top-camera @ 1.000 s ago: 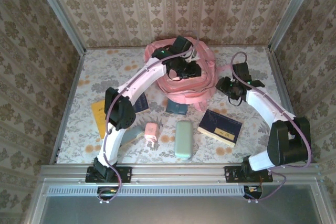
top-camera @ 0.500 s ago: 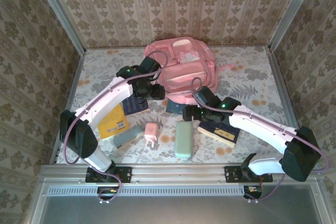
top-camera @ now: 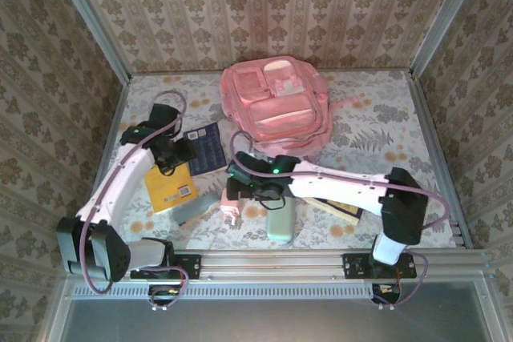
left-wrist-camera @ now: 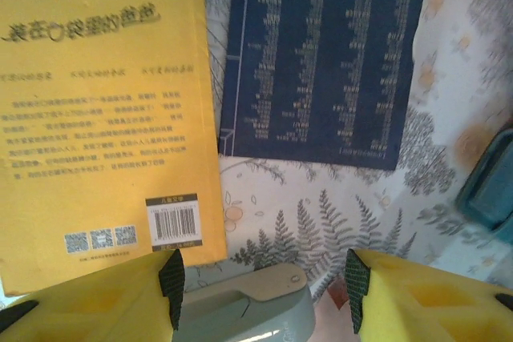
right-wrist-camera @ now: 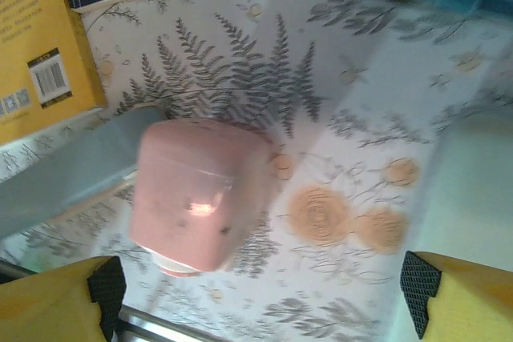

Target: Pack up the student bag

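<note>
Left wrist: logged left gripper [left-wrist-camera: 261, 284] parted, empty, near yellow book [left-wrist-camera: 100, 110] | right gripper [right-wrist-camera: 260, 294] wide over pink box [right-wrist-camera: 200, 194]

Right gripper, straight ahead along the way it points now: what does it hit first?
Most likely the small pink rounded plastic case, which lies on the floral tablecloth ahead of the open right gripper, off-centre towards one finger. Depth is unclear, so if it slips past the case it meets the cloth.
</note>
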Robot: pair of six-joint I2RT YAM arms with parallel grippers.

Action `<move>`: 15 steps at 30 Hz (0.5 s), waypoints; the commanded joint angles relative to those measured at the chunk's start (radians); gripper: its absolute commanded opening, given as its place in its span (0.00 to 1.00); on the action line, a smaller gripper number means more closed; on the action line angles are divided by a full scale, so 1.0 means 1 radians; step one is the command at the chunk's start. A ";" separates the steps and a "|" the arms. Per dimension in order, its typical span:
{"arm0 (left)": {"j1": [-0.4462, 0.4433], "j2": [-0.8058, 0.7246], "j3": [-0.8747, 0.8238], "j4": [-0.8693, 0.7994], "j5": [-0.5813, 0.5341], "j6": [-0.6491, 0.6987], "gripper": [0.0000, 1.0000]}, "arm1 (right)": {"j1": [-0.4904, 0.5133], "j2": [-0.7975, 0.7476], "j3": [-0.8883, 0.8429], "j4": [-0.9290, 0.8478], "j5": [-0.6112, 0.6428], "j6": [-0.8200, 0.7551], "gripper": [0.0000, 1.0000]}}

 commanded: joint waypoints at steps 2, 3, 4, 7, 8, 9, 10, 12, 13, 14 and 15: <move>0.060 -0.047 -0.030 0.026 0.044 0.001 0.58 | 0.013 0.109 0.115 -0.134 0.032 0.198 0.91; 0.074 -0.054 -0.040 0.032 0.059 0.006 0.58 | 0.018 0.131 0.132 -0.134 0.029 0.214 0.91; 0.084 -0.057 -0.043 0.035 0.070 0.008 0.58 | 0.021 0.150 0.148 -0.137 0.025 0.224 0.91; 0.108 -0.066 -0.064 0.049 0.096 0.014 0.58 | 0.026 0.211 0.201 -0.156 0.021 0.247 0.91; 0.112 -0.071 -0.072 0.058 0.103 0.013 0.58 | 0.026 0.229 0.217 -0.156 0.017 0.248 0.91; 0.115 -0.076 -0.079 0.063 0.107 0.014 0.58 | 0.028 0.245 0.230 -0.148 0.007 0.244 0.91; 0.115 -0.077 -0.083 0.068 0.111 0.012 0.58 | 0.028 0.264 0.243 -0.144 -0.001 0.242 0.91; 0.119 -0.081 -0.089 0.075 0.118 0.012 0.58 | 0.031 0.298 0.275 -0.144 -0.012 0.236 0.91; 0.118 -0.081 -0.090 0.077 0.121 0.012 0.58 | 0.031 0.309 0.287 -0.146 -0.015 0.233 0.90; 0.121 -0.083 -0.090 0.079 0.122 0.011 0.58 | 0.031 0.322 0.296 -0.148 -0.018 0.232 0.90; 0.122 -0.085 -0.092 0.082 0.125 0.013 0.58 | 0.031 0.332 0.301 -0.144 -0.023 0.232 0.88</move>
